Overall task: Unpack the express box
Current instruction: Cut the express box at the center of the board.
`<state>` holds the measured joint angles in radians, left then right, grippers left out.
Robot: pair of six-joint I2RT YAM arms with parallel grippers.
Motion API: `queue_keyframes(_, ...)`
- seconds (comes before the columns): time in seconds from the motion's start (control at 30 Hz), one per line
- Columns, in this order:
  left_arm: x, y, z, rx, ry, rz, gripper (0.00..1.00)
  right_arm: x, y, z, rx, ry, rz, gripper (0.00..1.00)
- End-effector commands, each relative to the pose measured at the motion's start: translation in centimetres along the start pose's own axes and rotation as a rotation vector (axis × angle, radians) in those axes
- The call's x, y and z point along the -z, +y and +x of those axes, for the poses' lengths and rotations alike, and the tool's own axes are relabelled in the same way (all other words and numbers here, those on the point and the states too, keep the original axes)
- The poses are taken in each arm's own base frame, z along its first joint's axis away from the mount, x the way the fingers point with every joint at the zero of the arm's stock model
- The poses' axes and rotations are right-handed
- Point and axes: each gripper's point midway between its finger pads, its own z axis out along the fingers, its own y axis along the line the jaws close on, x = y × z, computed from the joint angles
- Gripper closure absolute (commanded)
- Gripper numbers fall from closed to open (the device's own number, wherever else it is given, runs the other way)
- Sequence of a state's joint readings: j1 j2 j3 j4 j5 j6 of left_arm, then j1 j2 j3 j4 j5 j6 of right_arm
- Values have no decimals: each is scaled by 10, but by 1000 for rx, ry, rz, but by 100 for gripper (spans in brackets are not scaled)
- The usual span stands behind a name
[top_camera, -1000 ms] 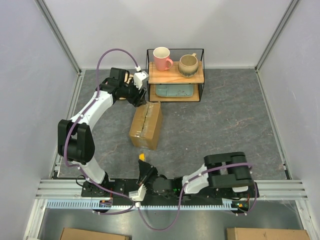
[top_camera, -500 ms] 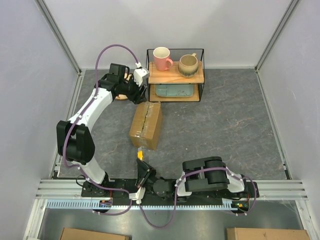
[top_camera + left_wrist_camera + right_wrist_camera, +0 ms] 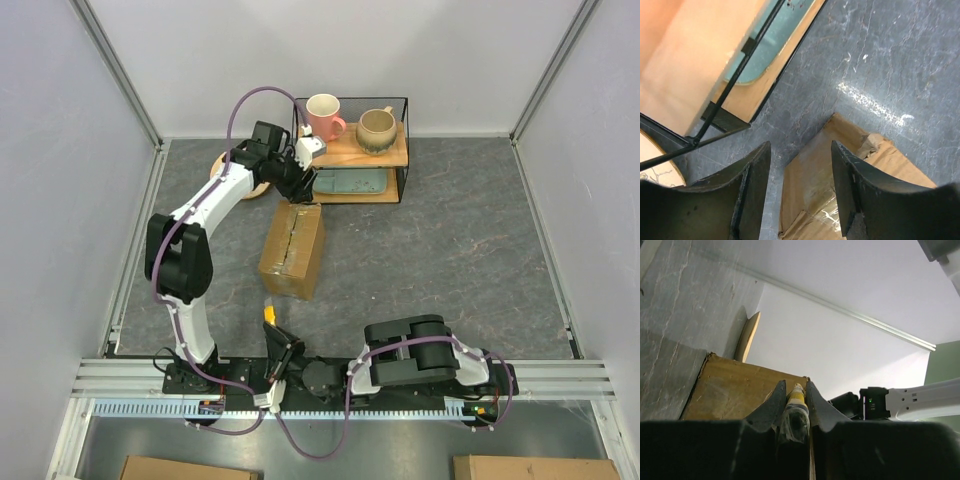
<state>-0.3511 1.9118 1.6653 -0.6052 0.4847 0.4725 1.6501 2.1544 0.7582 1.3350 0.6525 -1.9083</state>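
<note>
The express box (image 3: 292, 250), a brown carton with clear tape along its top seam, lies mid-table. My left gripper (image 3: 299, 189) hovers open over the box's far end, close to the shelf. In the left wrist view the taped box corner (image 3: 812, 182) shows below the spread jaws of that gripper (image 3: 801, 150), with nothing between them. My right gripper (image 3: 273, 333) sits low by the near edge, shut on a slim yellow tool (image 3: 268, 312) that points at the box's near end. The right wrist view shows the yellow tool (image 3: 797, 396) pinched in the gripper (image 3: 795, 385), with the box (image 3: 740, 390) just beyond.
A wire shelf (image 3: 350, 150) at the back holds a pink mug (image 3: 323, 115), a tan mug (image 3: 377, 128) and a teal plate (image 3: 347, 181). A round wooden disc (image 3: 222, 161) lies left of the shelf. Plain cardboard boxes (image 3: 160, 468) sit below the table edge.
My left arm has swung right, from beside the shelf to over the box's far end, its jaws a little narrower. The right gripper with the tool has shifted slightly left.
</note>
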Motion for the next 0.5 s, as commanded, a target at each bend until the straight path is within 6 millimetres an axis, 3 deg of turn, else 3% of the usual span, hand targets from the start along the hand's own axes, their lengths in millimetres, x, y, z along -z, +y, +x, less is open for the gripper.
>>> queue_keyframes(0.0,2,5,5,-32,24,-9,42,3,-93,25,-276,32,383,100)
queue_keyframes(0.13,3,1,17,-31,44,-7,44,0,-94,30,-284,32,390,100)
queue_keyframes(0.27,13,0,13,-36,24,-12,44,0,-101,36,-291,43,410,100)
queue_keyframes(0.47,19,-2,22,-28,23,-8,44,-3,-113,61,-300,102,438,100)
